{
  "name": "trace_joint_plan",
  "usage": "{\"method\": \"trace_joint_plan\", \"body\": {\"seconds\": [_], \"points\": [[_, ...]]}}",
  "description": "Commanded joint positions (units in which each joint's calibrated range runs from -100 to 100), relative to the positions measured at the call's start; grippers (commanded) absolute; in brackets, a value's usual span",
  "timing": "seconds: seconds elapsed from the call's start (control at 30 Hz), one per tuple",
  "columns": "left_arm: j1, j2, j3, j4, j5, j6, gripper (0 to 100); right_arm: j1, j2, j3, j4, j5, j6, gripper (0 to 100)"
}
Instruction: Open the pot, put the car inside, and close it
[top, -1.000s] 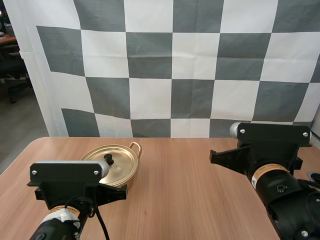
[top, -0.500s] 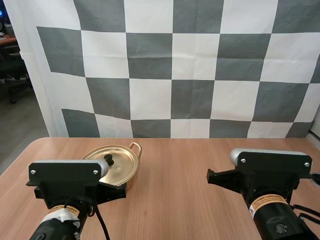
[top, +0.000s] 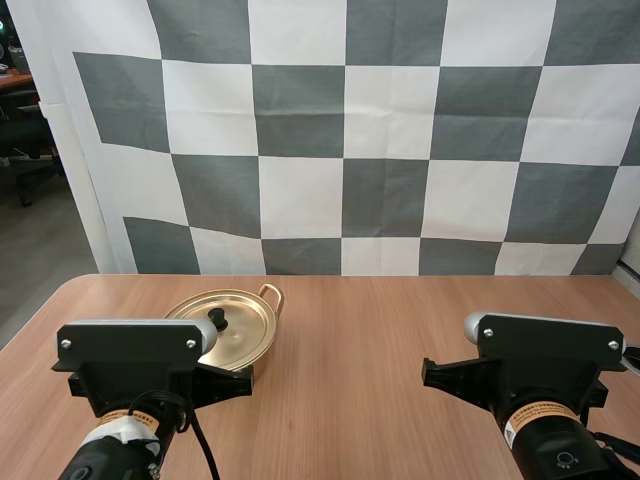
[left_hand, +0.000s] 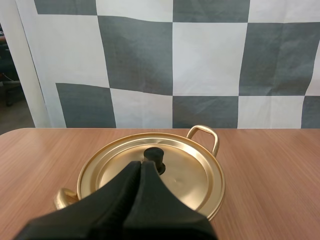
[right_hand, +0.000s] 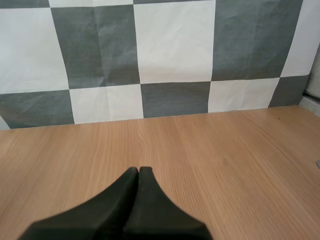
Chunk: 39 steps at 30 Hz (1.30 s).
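A broad wooden desk (top: 360, 340) carries a brass-coloured pot (top: 240, 330) at its far left, set back from the edges, with bare wood open to its right. Its lid (left_hand: 185, 172) is on, and the job looks to be done. The left pincer (left_hand: 140, 164), fingers pressed together and empty, points at the black knob (left_hand: 154, 153) from the near side. The right pincer (right_hand: 138, 171), likewise closed and empty, hangs over bare desk at right, well apart.
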<state>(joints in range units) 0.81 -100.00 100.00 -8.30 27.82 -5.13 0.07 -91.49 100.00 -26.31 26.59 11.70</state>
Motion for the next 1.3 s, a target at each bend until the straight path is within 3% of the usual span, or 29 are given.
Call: {"method": "trace_joint_plan", "body": {"seconds": [0.0,0.1,0.37,0.67,1.27], "points": [[0.01,0.0,0.0,0.0,0.0,0.0,0,0.3,0.1,0.0,0.1,0.2,-3.3,0],[0.01,0.0,0.0,0.0,0.0,0.0,0,0.6,0.1,0.0,3.2,0.5,-8.1,0],[0.01,0.0,0.0,0.0,0.0,0.0,0,0.6,0.1,0.0,20.2,0.0,-26.5,0],[0.01,0.0,0.0,0.0,0.0,0.0,0,0.1,0.1,0.0,25.4,-1.8,-27.4,0],[0.01,0.0,0.0,0.0,0.0,0.0,0,-0.3,0.1,0.0,25.5,-2.0,-27.4,0]]}}
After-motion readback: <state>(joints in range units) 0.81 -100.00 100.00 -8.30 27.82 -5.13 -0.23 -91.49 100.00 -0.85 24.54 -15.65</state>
